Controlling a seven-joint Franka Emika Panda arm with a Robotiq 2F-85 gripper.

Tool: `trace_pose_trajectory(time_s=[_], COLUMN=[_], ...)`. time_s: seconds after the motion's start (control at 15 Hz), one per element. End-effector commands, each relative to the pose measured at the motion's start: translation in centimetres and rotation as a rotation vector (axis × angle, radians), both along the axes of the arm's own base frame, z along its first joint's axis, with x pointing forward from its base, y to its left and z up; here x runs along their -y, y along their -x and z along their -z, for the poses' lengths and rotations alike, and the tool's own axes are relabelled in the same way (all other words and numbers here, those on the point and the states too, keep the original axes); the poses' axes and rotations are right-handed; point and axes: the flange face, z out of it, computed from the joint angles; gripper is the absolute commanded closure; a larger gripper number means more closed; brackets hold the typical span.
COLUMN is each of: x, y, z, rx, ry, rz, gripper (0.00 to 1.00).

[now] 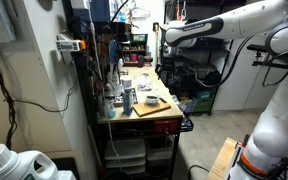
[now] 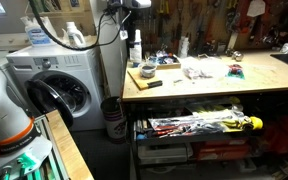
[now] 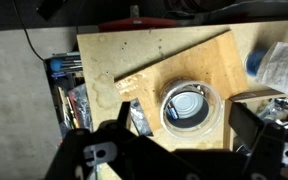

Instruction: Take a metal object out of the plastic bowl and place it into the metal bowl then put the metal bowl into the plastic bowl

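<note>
In the wrist view a clear plastic bowl (image 3: pixel 193 108) stands on a wooden board (image 3: pixel 154 60). Inside it lies a round shiny metal piece (image 3: pixel 189 102), which may be the metal bowl, with a small dark object (image 3: pixel 172 113) at its left edge. My gripper (image 3: pixel 191 128) hangs high above the bowl, open and empty, one finger on each side of it. In both exterior views the arm reaches over the workbench, with the gripper (image 1: pixel 165 40) well above the board (image 1: pixel 150 101). The bowl also shows in an exterior view (image 2: pixel 146 71).
The workbench (image 2: pixel 214 88) carries tools, bottles and papers. A crumpled plastic wrapper (image 3: pixel 281 62) lies right of the bowl. Open drawers with tools (image 3: pixel 68 100) sit below the bench edge. A washing machine (image 2: pixel 54 85) stands beside the bench.
</note>
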Motion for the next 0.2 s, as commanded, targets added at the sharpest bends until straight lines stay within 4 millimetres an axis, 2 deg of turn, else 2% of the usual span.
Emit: trace_pose_trajectory(time_s=[0.0, 0.13], x=[0.09, 0.25], y=[0.7, 1.54], z=[-0.65, -1.07], rx=[-0.012, -0.023], ry=[0.011, 0.021], rz=[0.032, 0.063], gripper=[0.0, 0.0])
